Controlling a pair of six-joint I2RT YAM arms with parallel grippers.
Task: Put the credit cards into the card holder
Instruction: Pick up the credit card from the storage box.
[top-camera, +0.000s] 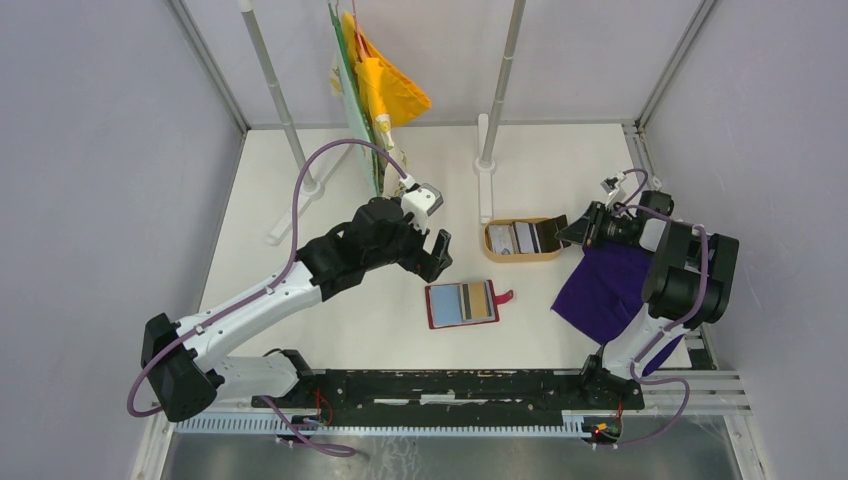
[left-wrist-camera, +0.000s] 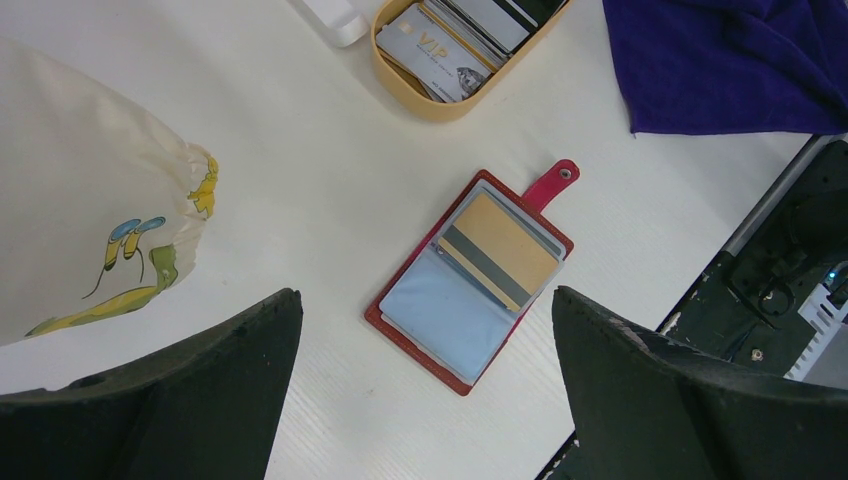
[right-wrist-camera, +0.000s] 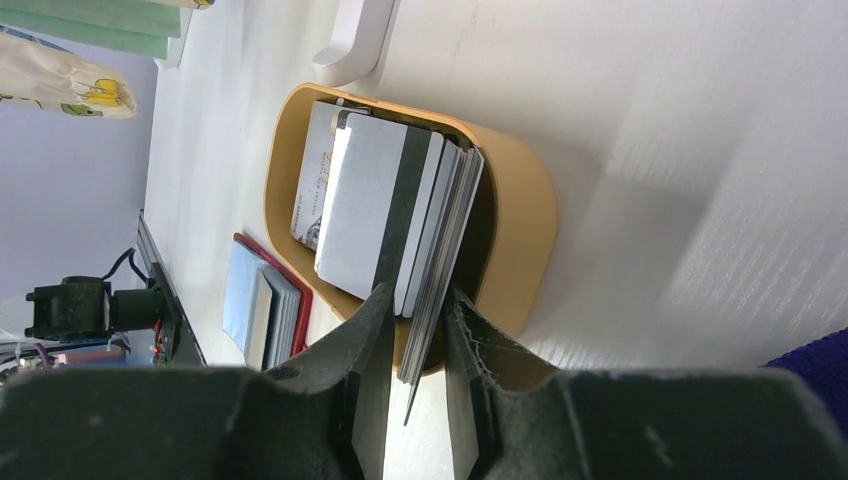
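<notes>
One card holder (top-camera: 461, 304); one tray (right-wrist-camera: 520, 200); credit cards (right-wrist-camera: 370, 200), count unclear. Left gripper (left-wrist-camera: 425, 295) agape; right gripper (right-wrist-camera: 417, 295) closing on credit cards. White table (top-camera: 380, 330).

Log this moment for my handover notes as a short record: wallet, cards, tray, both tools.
wallet: lying open, snap tab out to the side
tan striped card: already in the wallet
tray: beyond the wallet, holds the cards
cards: stacked in the tray
right tool: closing on a few cards in the tray
left tool: open, empty, above the wallet
</notes>
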